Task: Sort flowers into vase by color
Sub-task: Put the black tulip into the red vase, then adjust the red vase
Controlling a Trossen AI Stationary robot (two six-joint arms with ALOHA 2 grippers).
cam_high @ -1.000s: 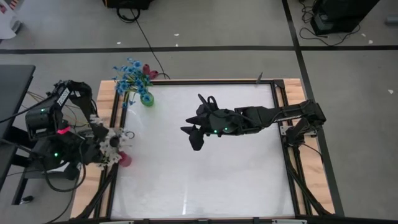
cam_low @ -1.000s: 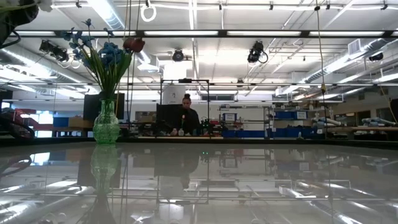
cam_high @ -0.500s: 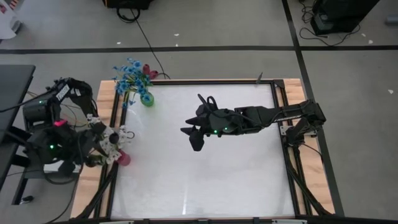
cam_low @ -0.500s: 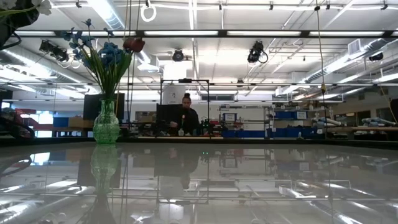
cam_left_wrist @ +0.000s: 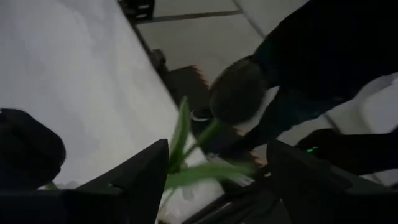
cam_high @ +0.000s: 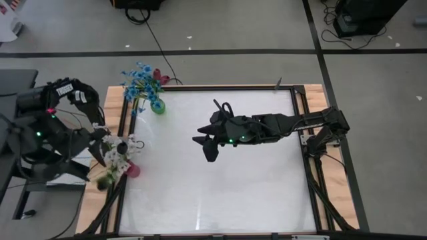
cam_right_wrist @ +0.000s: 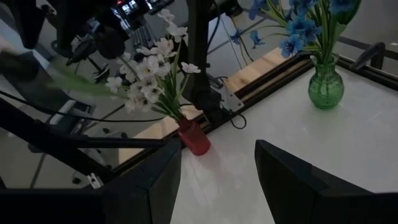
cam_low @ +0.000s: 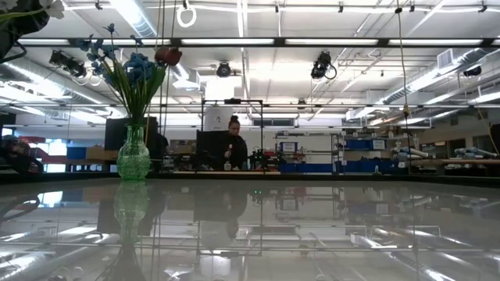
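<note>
White flowers (cam_high: 117, 152) are standing in your red vase (cam_high: 133, 171); beside it, your left gripper (cam_left_wrist: 214, 165), fingers parted, is releasing a dark-headed flower (cam_left_wrist: 233, 93). Right gripper (cam_high: 208, 145), open, is hovering well away.

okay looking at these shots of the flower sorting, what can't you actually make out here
- Left pincer: in the low view its fingers are out of frame; in the left wrist view its fingers show only at the frame's edge.
- Flower ahead of the left pincer: blurred in the left wrist view, so whether anything grips it is unclear.
- Red vase: missing from the low view, beyond its left edge.
- Green vase: its red blooms are outside the right wrist view.
</note>
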